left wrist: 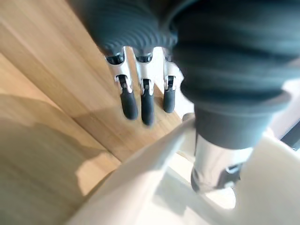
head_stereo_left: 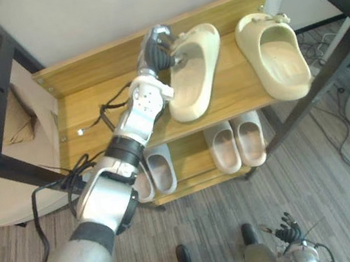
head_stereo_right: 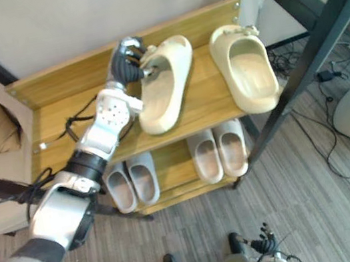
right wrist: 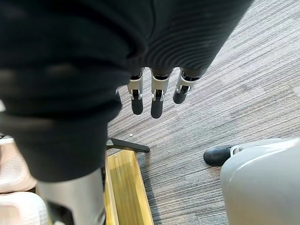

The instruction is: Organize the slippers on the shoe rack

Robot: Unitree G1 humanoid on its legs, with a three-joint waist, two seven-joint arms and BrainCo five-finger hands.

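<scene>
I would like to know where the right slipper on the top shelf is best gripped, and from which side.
Grip the right slipper by its toe band, coming from the heel side: it lies sole down, opening toward the robot, so a thumb should slip under the band, fingers on top.

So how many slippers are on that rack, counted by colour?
cream slippers, top shelf: 2, one at the left robot hand
grey slippers, lower shelf: 2
pale beige slippers, lower shelf: 2
Total: 6
</scene>
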